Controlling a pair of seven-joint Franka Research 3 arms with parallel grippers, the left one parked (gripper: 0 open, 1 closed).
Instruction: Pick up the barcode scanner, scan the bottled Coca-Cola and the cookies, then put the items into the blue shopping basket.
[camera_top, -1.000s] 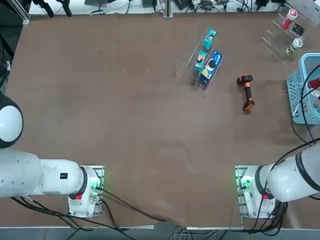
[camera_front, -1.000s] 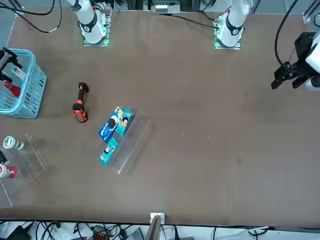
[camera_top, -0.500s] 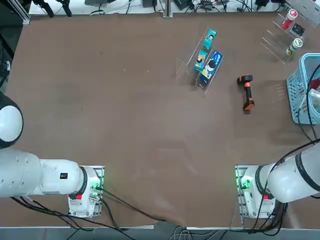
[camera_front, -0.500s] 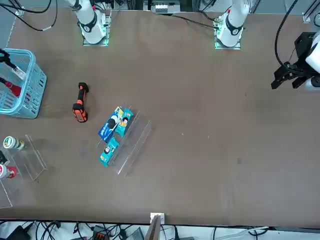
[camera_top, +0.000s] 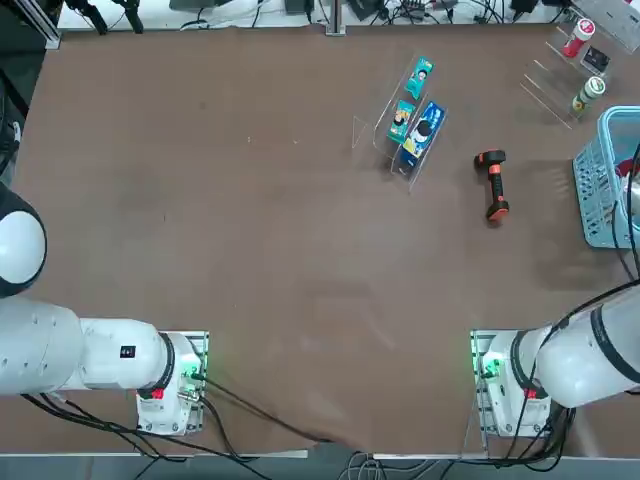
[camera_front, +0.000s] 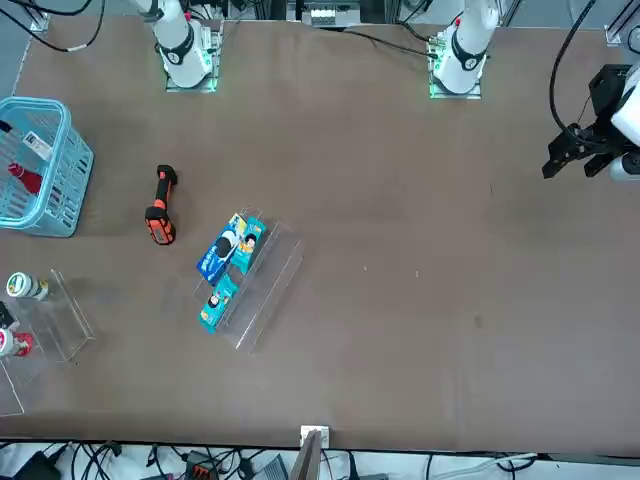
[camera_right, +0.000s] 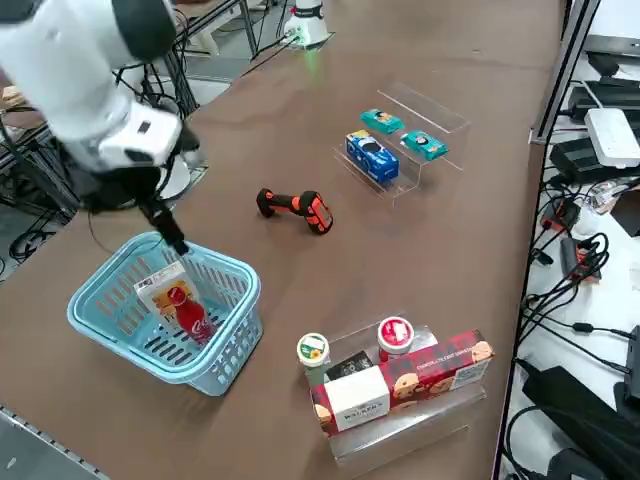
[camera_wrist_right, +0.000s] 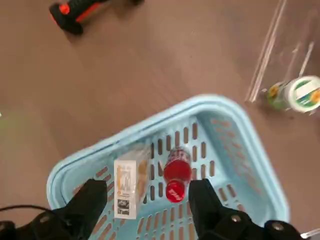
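Observation:
The blue shopping basket (camera_right: 222, 345) stands at the table's right edge. Inside it lie the bottled Coca-Cola (camera_right: 191, 313), all red, and the cookies (camera_right: 160, 288), a white box with an orange picture. The wrist view looks down on both, the bottle (camera_wrist_right: 175, 174) next to the box (camera_wrist_right: 125, 188), inside the basket's rim (camera_wrist_right: 200, 102). My right gripper (camera_wrist_right: 146, 204) hangs open and empty above the basket; in the side view the gripper (camera_right: 166, 230) is just over the rim. The barcode scanner (camera_top: 492, 185) lies on the table left of the basket, apart from both.
A clear stand (camera_top: 381, 118) holds a blue packet (camera_top: 422, 130) and small teal packets (camera_top: 419, 77) behind the scanner. A second clear stand (camera_right: 437, 415) beyond the basket carries a green-capped bottle (camera_right: 313, 353), a red-lidded jar (camera_right: 396, 335) and a red biscuit box (camera_right: 440, 366).
My right gripper has risen higher above the basket. Bottle, box and scanner lie still.

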